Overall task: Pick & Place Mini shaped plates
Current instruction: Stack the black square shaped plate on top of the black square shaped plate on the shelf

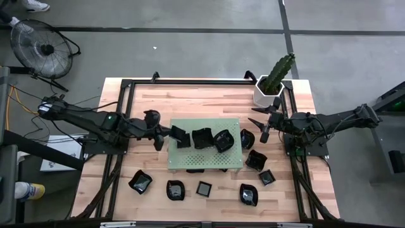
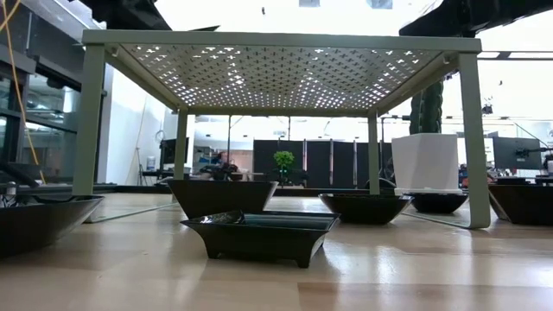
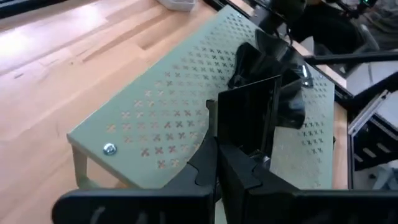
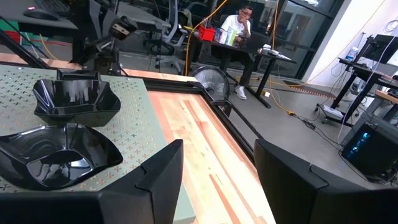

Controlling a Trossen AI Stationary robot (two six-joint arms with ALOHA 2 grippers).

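two grippers: one busy over the board, one waiting beside it.
left gripper point(image 3: 239, 158): fingers pinched tight on a square black dish point(image 3: 245, 118), held upright on its edge just above the left end of the green perforated board point(image 3: 155, 106); in the high view the same gripper point(image 1: 169, 134) and dish point(image 1: 180, 136) sit at the board's left edge, and whether the dish touches the board cannot be told.
right gripper point(image 4: 214, 177): fingers part open with nothing between them, hovering off the board's right end, near the white hexagonal pot point(image 1: 267, 92) with its cactus.
dishes on the board: two more black dishes, a square-sided one point(image 1: 202, 138) and a crumpled-edged one point(image 1: 223, 140); the right wrist view shows both close up, the nearer one overlapping the near side of the other.
dishes on the table: four in a loose row along the near edge, a petal-edged one point(image 1: 140, 182) at the left end; three more right of the board; a dark shape under the board's near edge is too hidden to name.
low view: shallow square dish point(image 2: 259, 233) nearest, others partly cut off at both edges; both arms partly in sight above the board.
background: a person point(image 4: 239, 28) sits at a desk beyond the table.
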